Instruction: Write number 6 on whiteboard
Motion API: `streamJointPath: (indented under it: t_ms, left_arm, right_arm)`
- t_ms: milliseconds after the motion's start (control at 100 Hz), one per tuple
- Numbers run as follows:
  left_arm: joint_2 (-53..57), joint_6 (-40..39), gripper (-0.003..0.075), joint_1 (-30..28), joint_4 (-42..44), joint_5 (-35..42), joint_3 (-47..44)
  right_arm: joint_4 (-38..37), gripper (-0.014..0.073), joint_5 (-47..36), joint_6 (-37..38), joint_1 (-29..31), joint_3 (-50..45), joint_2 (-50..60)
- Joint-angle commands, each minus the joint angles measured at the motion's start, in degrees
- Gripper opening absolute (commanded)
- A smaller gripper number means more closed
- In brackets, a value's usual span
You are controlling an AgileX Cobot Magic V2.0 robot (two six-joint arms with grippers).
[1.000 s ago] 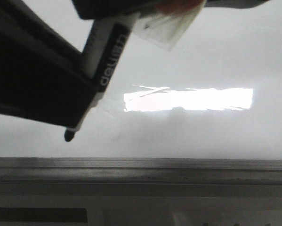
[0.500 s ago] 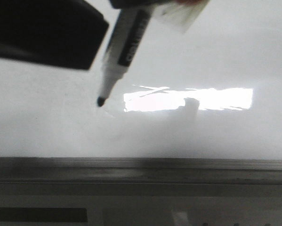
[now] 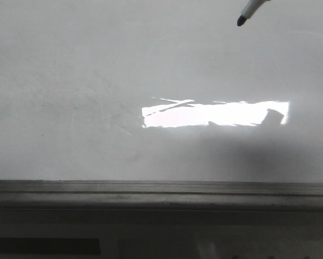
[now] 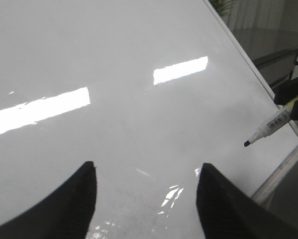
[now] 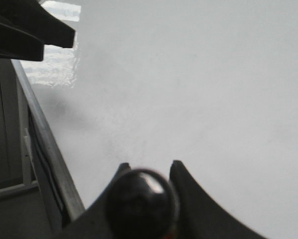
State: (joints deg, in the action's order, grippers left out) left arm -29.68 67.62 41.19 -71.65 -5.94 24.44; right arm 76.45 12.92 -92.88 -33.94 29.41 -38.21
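The whiteboard (image 3: 96, 81) is glossy white and fills all three views; I see no number 6 or other clear mark on it. My right gripper (image 5: 149, 167) is shut on a marker pen (image 5: 141, 201), seen end-on between the fingers. The pen's black tip (image 3: 240, 21) pokes in at the top right of the front view, above the board. In the left wrist view the pen (image 4: 268, 127) hangs over the board's right side, tip off the surface. My left gripper (image 4: 145, 172) is open and empty over the board.
A grey metal edge rail (image 3: 161, 194) runs along the board's near side and also shows in the right wrist view (image 5: 49, 149). Bright light reflections (image 3: 215, 113) lie on the board. The left arm's dark fingers (image 5: 24, 30) show beyond the rail.
The marker pen has moved from the left middle of the front view up to the top right. The dark arm that filled the upper left has gone out of that view.
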Motion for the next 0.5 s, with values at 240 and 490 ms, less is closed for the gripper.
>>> streamJointPath:
  t_ms: [240,490]
  left_arm:
    - [-0.2,-0.7,-0.002,-0.1,-2.1,-0.3,0.5]
    - [-0.2,-0.7,-0.002,-0.1,-2.1,-4.4,0.5]
  right_arm:
    - [-0.1,-0.0036,-2.2,-4.3,-0.1,10.5,-11.9]
    - [-0.2,-0.0036,-6.0,-6.7,-0.1,11.7,-15.5]
